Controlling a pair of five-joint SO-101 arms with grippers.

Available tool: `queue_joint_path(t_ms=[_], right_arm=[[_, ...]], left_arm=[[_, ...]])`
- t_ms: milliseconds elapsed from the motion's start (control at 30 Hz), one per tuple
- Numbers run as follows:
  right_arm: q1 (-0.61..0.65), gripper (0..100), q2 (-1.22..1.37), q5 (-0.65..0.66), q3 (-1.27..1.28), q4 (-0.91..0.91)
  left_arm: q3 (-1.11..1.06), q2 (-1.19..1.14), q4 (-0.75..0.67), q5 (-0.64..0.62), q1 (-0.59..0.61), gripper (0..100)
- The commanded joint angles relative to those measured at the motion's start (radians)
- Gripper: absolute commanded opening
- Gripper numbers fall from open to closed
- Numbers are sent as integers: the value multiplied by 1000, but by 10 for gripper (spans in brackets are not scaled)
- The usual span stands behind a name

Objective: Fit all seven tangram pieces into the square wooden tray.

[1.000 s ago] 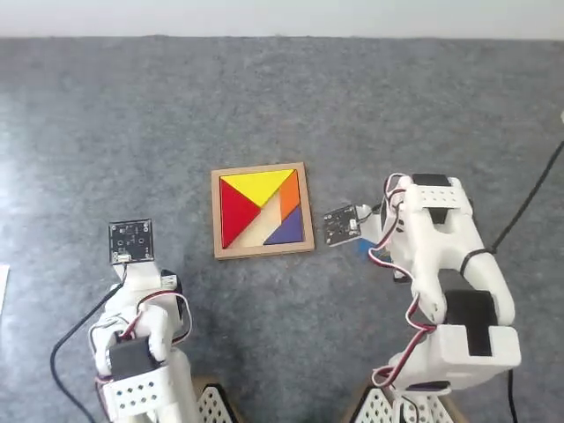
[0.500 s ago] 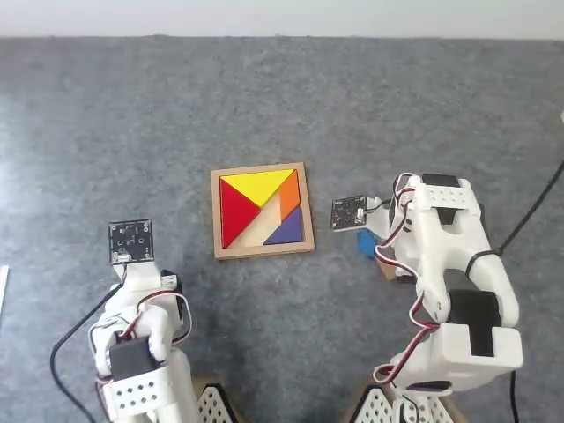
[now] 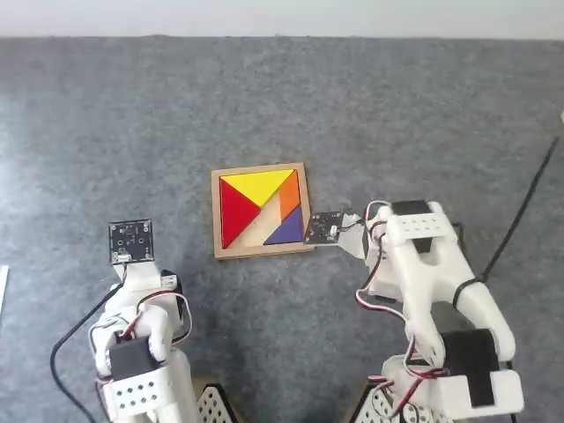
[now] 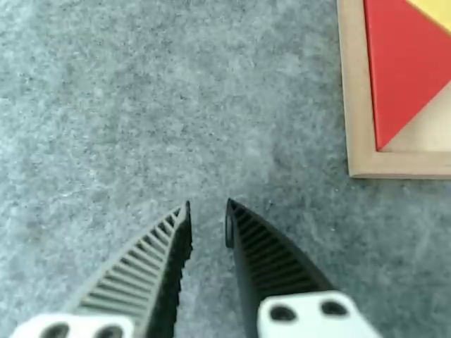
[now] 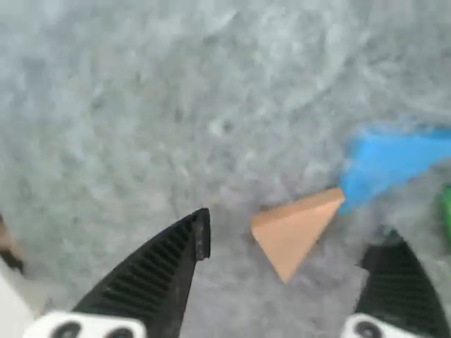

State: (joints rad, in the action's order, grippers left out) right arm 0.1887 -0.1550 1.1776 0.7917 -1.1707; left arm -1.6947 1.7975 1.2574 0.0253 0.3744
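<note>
Right gripper point(image 5: 297, 243), spread wide, flanks tan triangle point(image 5: 290, 229) — arm point(image 3: 423, 256) hides it overhead

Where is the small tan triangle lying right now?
In the right wrist view the tan triangle lies on the grey mat, within the open right end effector, beside the blue piece.

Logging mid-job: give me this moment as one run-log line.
square wooden tray: four pieces in | right gripper: open above tan triangular piece | blue piece: beside it | left gripper: empty, near tray corner
</note>
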Motion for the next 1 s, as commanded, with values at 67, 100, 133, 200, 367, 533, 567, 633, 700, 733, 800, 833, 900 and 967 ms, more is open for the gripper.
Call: queue_joint_path(t_ms=[67,100,133,200,367,533,567,633,700,733,800,833,900,967], right_arm=[[12,255,-47,-100,12,71],[4,257,-47,-100,14,74],[-2,253,-44,-100,12,77],[-13,252,-25,-86,8,79],[-68,252,59,-44,-8,110],[-81,252,94,-49,-51,82],[-76,252,94,-51,-51,81],[-70,252,94,-52,-54,76],[-64,252,94,-52,-54,76],[-64,252,94,-52,-54,76],[-65,252,94,-52,-54,76],[-67,252,94,-52,-54,76],[-71,252,94,-52,-54,76],[-70,252,94,-75,-54,85]], left_arm=[[12,18,3,2,6,80],[12,18,3,2,6,80],[12,18,3,2,6,80],[12,18,3,2,6,80],[12,18,3,2,6,80],[12,18,3,2,6,80],[12,18,3,2,6,80],[12,18,3,2,6,80],[12,18,3,2,6,80],[12,18,3,2,6,80],[12,18,3,2,6,80],[12,18,3,2,6,80],[12,18,3,2,6,80],[12,18,3,2,6,80]])
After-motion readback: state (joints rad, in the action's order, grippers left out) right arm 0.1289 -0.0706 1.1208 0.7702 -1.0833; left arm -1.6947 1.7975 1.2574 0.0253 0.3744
